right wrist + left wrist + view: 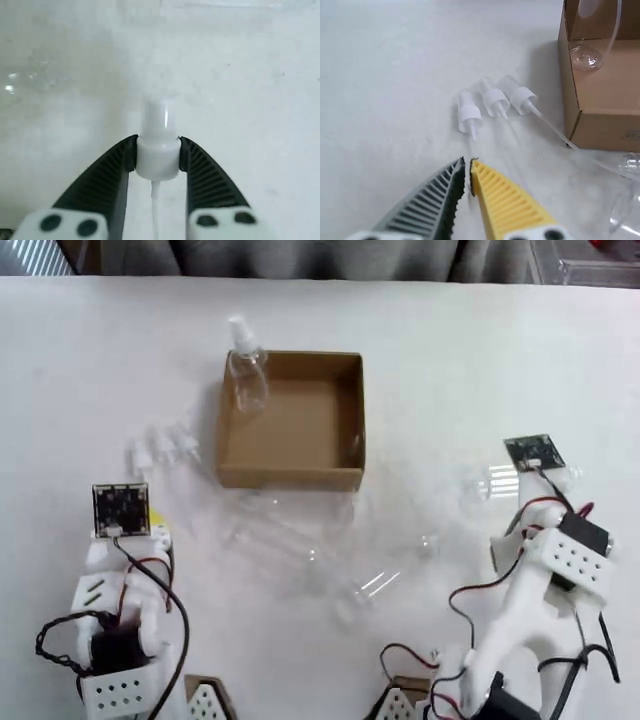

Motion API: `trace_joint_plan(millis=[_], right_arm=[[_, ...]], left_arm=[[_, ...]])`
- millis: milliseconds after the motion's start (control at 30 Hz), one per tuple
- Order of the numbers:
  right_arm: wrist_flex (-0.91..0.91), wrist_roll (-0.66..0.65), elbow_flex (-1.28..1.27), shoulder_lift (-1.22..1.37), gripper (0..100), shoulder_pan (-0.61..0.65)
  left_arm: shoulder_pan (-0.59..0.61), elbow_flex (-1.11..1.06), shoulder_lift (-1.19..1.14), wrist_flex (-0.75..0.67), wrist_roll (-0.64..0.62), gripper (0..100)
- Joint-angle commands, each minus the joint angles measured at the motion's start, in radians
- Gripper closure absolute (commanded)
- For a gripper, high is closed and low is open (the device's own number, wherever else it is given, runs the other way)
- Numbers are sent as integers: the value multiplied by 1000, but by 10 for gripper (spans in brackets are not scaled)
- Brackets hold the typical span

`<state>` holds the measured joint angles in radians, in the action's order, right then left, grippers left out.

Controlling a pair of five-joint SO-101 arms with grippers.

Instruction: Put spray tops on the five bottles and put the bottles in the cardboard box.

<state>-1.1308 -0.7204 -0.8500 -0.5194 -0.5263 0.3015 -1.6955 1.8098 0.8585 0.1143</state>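
The open cardboard box [290,472] sits at the table's middle. A clear bottle [246,375] with a white spray top stands in its far left corner; its base shows in the left wrist view [587,56]. Three loose spray tops [495,102] lie left of the box, just beyond my shut, empty left gripper [468,166]. Several capless clear bottles [300,540] lie in front of the box. My right gripper [157,152] is shut on a white spray top [159,125], low over the table right of the box.
The left arm [120,640] stands at the near left and the right arm [545,580] at the near right, both with loose cables. Open table lies behind the box and along the far edge.
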Motion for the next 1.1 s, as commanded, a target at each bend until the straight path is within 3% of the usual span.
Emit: trace_joint_plan(millis=[0,167,367,600,1067], right_arm=[[48,-37,12,42,824,-41],[64,-44,48,58,780,-45],[-68,-49,147,58,784,-65],[-111,-49,155,58,981,-84],[-217,-43,83,58,983,-77]], left_arm=[[-19,17,15,6,44,964],[-54,3,16,6,57,964],[-54,3,16,6,57,964],[-58,3,16,6,57,964],[-58,3,16,6,58,964]])
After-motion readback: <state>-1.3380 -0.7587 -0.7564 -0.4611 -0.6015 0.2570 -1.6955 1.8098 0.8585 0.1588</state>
